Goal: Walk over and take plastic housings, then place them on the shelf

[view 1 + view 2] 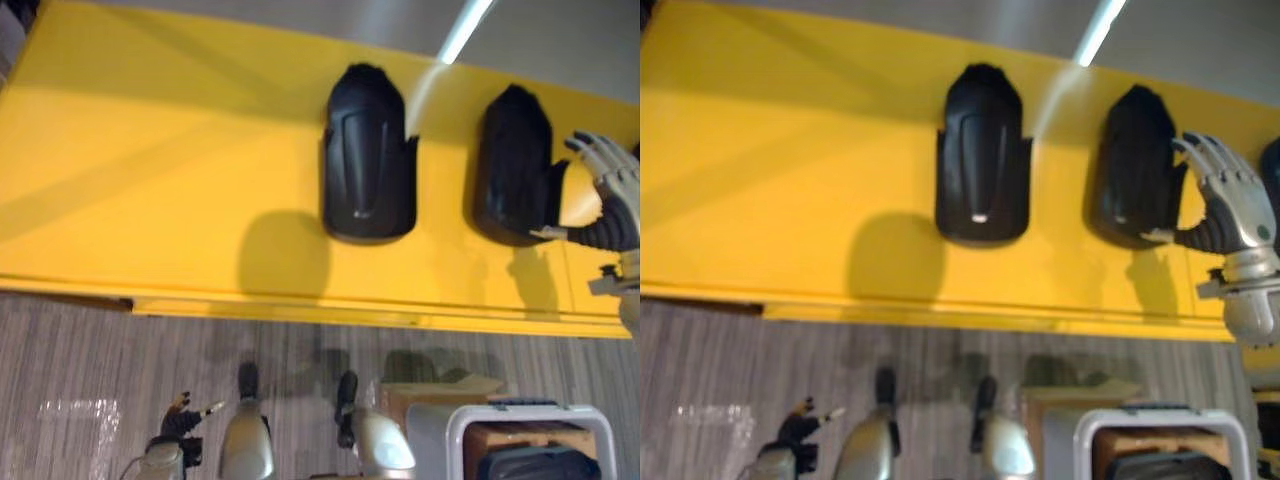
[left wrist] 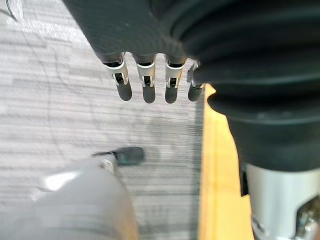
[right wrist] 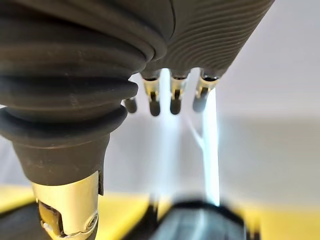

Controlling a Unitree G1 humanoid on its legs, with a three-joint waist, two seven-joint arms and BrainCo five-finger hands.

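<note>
Two black plastic housings lie on the yellow shelf (image 1: 150,150): one in the middle (image 1: 368,155) and one further right (image 1: 513,165). My right hand (image 1: 1228,200) is just to the right of the right housing (image 1: 1135,165). Its fingers are spread and straight, and its thumb reaches toward that housing's lower right edge; the hand is open and holds nothing. In the right wrist view its fingers (image 3: 172,97) point past a dark housing (image 3: 200,222). My left hand (image 1: 178,420) hangs low over the floor, fingers (image 2: 145,87) relaxed and empty.
A white bin (image 1: 520,420) with dark parts inside stands on the grey carpet at the lower right, next to a cardboard box (image 1: 440,392). Another dark shape (image 1: 1273,170) shows at the shelf's far right edge. The shelf's front edge (image 1: 300,305) runs across the view.
</note>
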